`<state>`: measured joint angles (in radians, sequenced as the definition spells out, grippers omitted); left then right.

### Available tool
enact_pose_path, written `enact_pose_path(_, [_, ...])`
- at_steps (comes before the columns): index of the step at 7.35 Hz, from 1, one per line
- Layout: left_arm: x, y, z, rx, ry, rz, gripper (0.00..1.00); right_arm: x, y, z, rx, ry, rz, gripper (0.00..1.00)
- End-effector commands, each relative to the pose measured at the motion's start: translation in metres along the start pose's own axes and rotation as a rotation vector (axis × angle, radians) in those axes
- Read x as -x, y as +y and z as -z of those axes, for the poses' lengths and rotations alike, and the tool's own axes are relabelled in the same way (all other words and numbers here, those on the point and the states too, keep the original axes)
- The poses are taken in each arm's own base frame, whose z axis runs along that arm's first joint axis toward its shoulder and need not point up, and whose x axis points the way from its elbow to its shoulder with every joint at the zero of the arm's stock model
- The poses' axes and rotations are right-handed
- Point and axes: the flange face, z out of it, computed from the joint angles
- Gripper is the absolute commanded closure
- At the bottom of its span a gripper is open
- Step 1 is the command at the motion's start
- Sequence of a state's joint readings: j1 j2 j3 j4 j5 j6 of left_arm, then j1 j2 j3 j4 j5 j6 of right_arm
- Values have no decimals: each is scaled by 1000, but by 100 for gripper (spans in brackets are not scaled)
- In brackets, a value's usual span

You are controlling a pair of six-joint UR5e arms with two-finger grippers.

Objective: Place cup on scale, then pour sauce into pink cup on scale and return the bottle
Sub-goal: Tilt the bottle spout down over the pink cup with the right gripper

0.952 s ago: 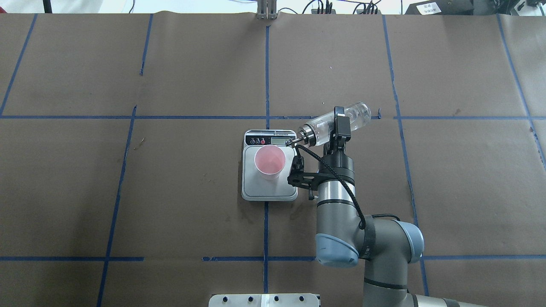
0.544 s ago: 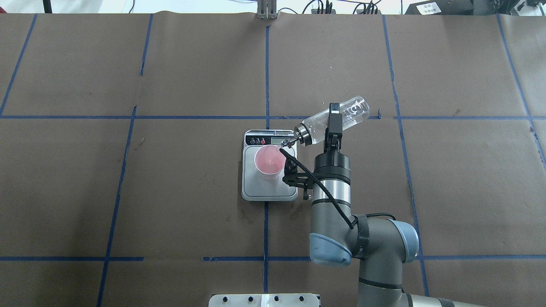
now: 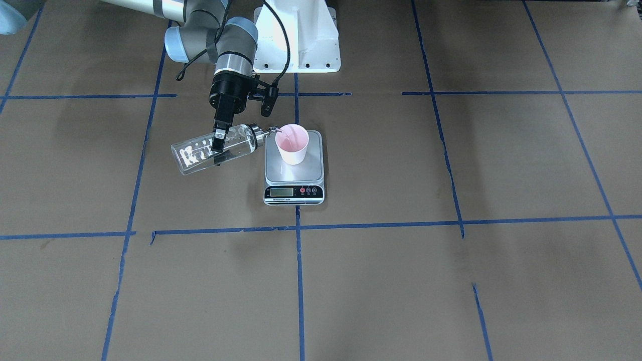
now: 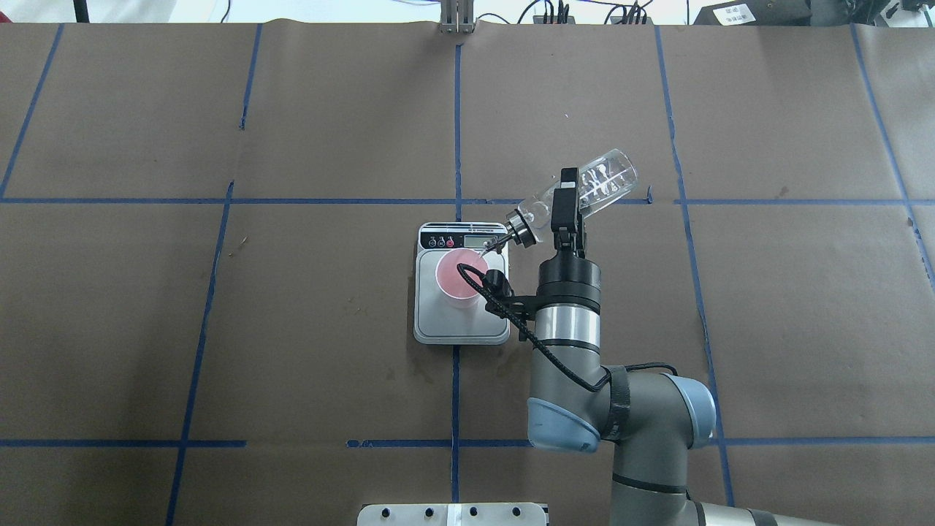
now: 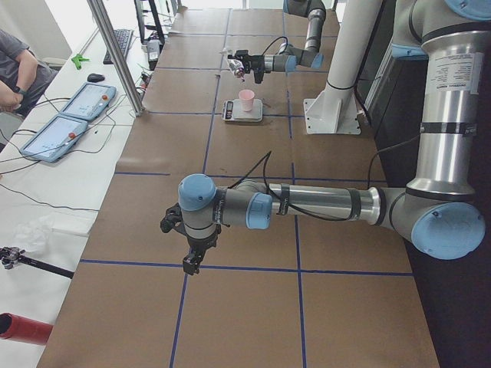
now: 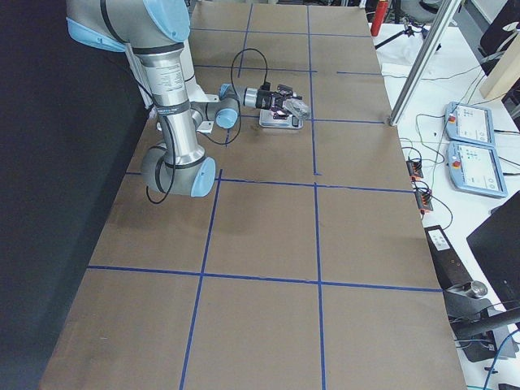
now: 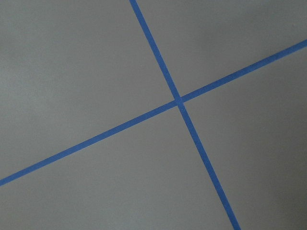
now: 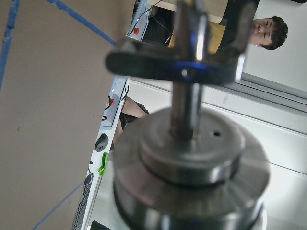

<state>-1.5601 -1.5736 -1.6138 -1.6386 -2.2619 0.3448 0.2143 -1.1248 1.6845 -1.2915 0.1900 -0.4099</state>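
Well apart from the scale [image 4: 438,321], toward the table's end on the robot's left, the left gripper [image 5: 189,262] is held high over the brown paper; whether it is released or clenched cannot be told. The cup [image 4: 456,276] is seen upright on the scale's steel platform. Just beside the scale, the bottle [image 4: 608,175] is grasped around its body by the right gripper [image 4: 567,203] and tilted cap-down, spout at the cup's rim
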Motion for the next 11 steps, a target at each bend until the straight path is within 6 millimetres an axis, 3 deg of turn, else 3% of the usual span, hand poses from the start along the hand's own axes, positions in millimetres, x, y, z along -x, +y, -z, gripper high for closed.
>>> enact_pose_path(1, [-1,-4,2,-3,-2,-2,0,-4,1,0,11,22,82,100])
enact_pose_path(4, [-1,-9,5,-8,-5,-7,0,-4,1,1,5,19,28,100])
enact_pose_path(11, [-3,-23,13,-9,-6,-6,0,15,-5,9,-17,-25,-340,100])
